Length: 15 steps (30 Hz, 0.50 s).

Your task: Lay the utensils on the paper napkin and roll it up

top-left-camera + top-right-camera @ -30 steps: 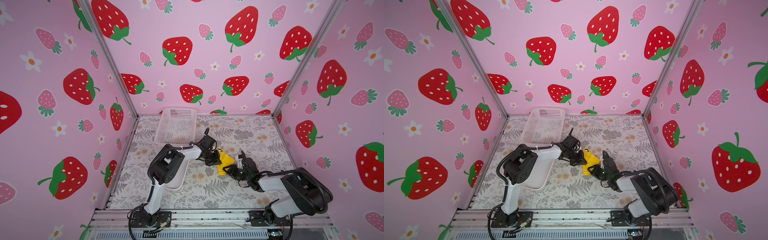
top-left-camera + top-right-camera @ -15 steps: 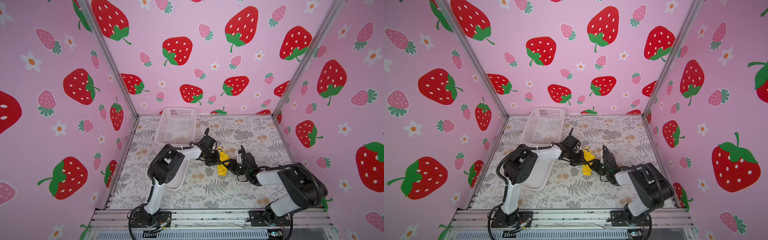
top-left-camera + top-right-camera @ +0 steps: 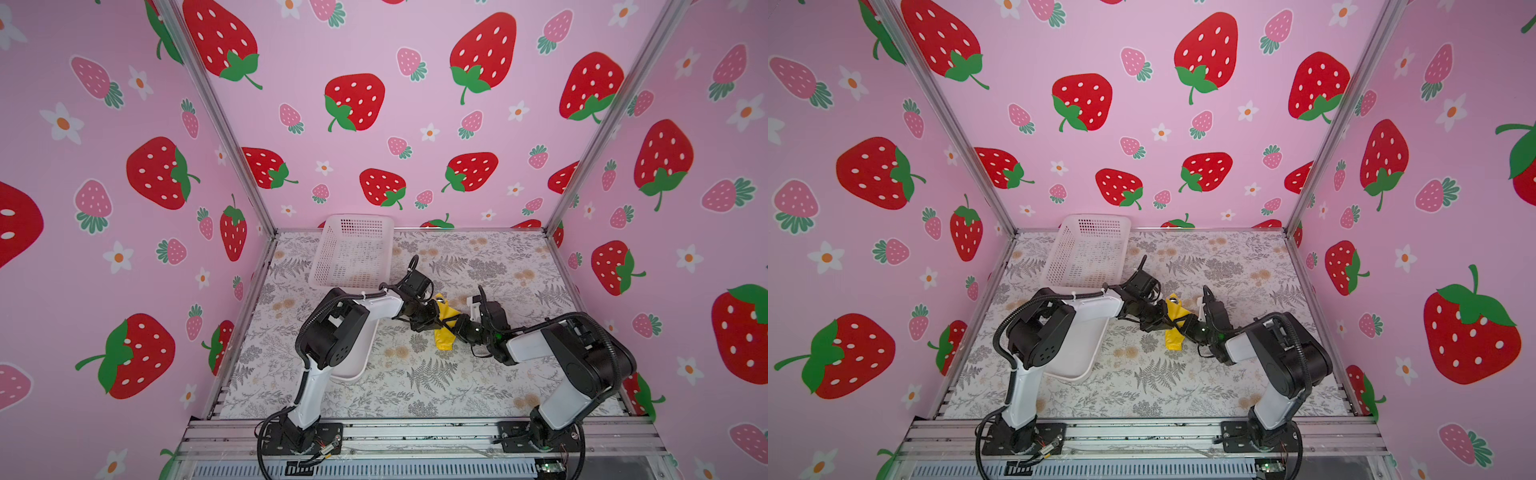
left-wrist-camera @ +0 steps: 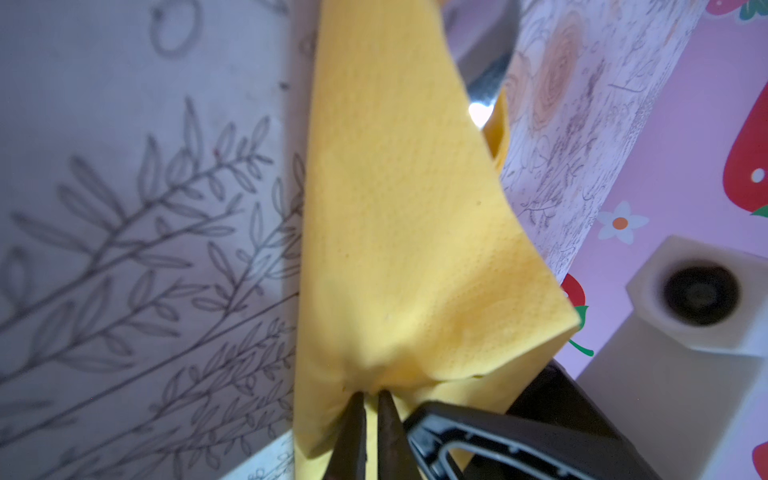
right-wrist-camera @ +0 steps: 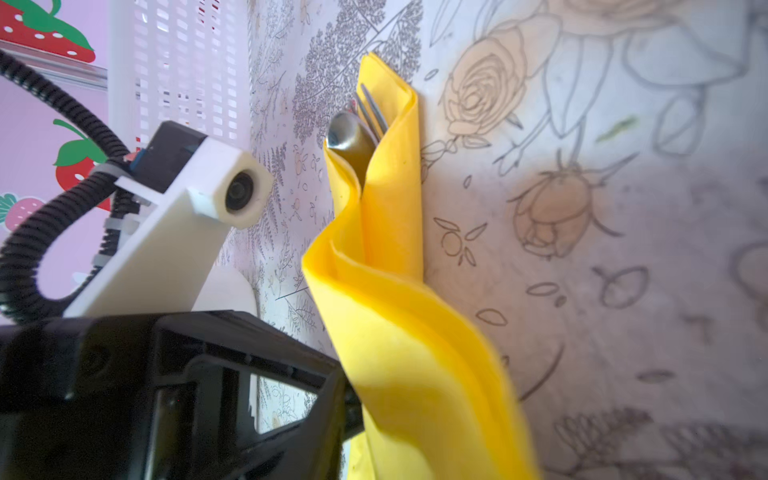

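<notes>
Left wrist view shows the left gripper (image 4: 371, 401) with its two thin tips drawn together on a gathered pinch of the paper napkin (image 4: 407, 232), which is already wrapped into a loose yellow roll. I judge the pinch is there to keep the springy paper from unrolling. Right wrist view looks into the roll's open end, where the spoon (image 5: 347, 135) and the fork (image 5: 374, 112) poke out, so the wrap encloses their handles. In both top views the roll lies on the floral table (image 3: 415, 374), just off the front right corner of the white mesh basket (image 3: 353, 253). The right gripper (image 3: 455, 322) meets it from the side away from the basket, probably to press or tuck the wrap. Whether its jaws stand apart or together cannot be told.
</notes>
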Motion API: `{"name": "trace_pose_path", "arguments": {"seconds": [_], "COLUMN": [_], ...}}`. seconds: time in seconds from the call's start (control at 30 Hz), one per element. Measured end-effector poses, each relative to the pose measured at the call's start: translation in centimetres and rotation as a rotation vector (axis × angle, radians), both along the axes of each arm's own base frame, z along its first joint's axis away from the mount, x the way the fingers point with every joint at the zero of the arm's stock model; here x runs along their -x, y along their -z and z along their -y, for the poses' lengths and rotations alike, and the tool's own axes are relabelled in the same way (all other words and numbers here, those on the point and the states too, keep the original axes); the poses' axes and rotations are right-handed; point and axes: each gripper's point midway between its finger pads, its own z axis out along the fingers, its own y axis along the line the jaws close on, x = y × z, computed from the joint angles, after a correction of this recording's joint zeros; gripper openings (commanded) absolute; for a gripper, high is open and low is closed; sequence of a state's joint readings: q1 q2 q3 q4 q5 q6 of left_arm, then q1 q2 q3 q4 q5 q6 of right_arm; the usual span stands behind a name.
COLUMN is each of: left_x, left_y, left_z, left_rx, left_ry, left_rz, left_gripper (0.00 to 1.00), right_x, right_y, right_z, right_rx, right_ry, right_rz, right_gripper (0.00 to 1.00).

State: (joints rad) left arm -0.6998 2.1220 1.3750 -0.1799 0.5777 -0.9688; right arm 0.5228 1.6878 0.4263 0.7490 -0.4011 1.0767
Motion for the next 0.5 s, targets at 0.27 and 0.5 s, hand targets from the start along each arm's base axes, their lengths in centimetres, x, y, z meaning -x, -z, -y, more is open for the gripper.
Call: {"name": "trace_pose_path", "arguments": {"seconds": [0.27,0.5], "left_x": [0.0,0.0], "left_y": [0.0,-2.5], "left_z": [0.1,-0.5], "left_rx": [0.0,0.004], "left_ry": [0.001,-0.001], "left_rz": [0.001,0.074], "left_gripper": [0.12,0.19], "right_x": [0.2,0.3], "right_y": [0.4,0.2], "right_z": [0.3,0.2], "right_rx": [0.005,0.006], "right_ry": [0.004,-0.012], "right_rz": [-0.004,0.021], "right_gripper": [0.15,0.13]}}
